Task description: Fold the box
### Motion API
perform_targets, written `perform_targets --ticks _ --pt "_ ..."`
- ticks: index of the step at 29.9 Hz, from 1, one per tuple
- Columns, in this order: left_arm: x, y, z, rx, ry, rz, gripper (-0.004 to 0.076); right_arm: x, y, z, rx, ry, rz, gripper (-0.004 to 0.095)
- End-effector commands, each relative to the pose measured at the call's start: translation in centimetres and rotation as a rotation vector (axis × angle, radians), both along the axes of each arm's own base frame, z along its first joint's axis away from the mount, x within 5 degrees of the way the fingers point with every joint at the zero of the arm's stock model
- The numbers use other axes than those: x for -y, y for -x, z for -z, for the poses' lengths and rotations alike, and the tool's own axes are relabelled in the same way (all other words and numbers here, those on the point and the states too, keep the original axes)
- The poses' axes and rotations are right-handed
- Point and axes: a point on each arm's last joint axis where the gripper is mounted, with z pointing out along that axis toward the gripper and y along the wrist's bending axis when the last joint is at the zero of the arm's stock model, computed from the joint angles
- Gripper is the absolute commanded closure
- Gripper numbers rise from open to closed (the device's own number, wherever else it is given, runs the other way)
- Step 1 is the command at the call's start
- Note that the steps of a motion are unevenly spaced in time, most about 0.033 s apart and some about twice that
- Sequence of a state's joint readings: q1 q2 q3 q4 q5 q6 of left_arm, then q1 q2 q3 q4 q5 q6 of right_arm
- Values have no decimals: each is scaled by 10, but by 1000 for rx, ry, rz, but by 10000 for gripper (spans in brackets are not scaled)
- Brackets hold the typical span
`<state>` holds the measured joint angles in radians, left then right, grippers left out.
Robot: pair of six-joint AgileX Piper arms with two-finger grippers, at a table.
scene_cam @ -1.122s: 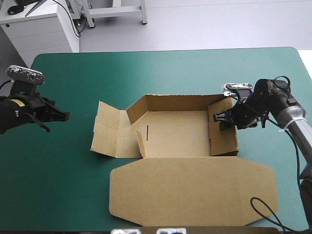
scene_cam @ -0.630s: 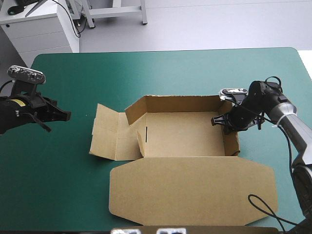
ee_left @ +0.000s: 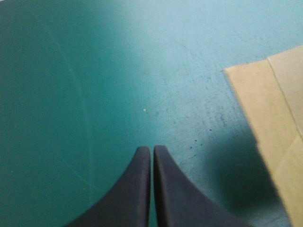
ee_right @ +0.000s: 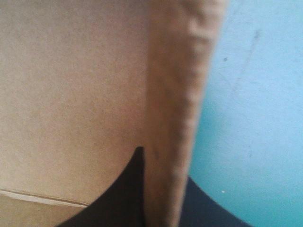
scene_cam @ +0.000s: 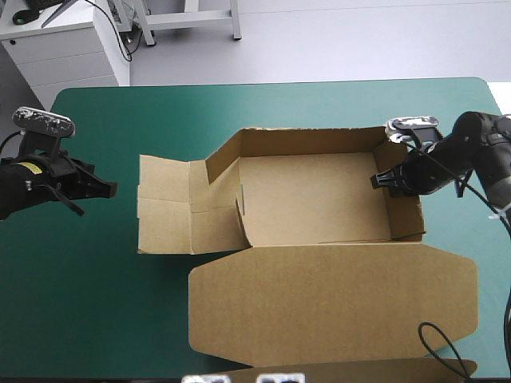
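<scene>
While right gripper [scene_cam: 377, 182] clamps box [scene_cam: 311, 199] at right end, long axis left-right, lid [scene_cam: 331, 303] toward robot; left gripper [scene_cam: 112, 190] pressed together.

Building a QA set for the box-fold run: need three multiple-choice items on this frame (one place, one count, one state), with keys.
1. Where does the right tool grip the box?
A) its raised right wall
B) its flat lid
C) its left flap

2. How many tools touch the box?
A) none
B) one
C) two

3. The left tool is:
A) shut and empty
B) open
C) shut on the box

Answers:
1 A: the right wrist view shows the wall between its fingers.
2 B: the left tool hangs over bare table, apart from the box.
3 A: its fingers meet with nothing between.
</scene>
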<state>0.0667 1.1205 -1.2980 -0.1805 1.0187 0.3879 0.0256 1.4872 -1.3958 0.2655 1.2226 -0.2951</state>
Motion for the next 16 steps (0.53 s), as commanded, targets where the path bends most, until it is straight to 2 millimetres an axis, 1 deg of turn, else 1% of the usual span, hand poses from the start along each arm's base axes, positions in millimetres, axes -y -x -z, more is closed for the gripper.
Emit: perform_targets --ticks 1,6,9,12,16 --pt "0 4 -15 102 9 -15 716 11 20 -37 144 5 0 927" --pt "-7 4 -14 94 -67 -44 716 18 37 -54 206 17 6 927" --pt "-11 2 -7 87 -112 -72 716 18 48 -64 244 22 5 927" --pt "-15 -1 6 63 -142 -87 716 18 58 -72 279 26 5 927" --pt "-16 -6 32 39 -99 -104 709 17 67 -79 311 27 6 927"
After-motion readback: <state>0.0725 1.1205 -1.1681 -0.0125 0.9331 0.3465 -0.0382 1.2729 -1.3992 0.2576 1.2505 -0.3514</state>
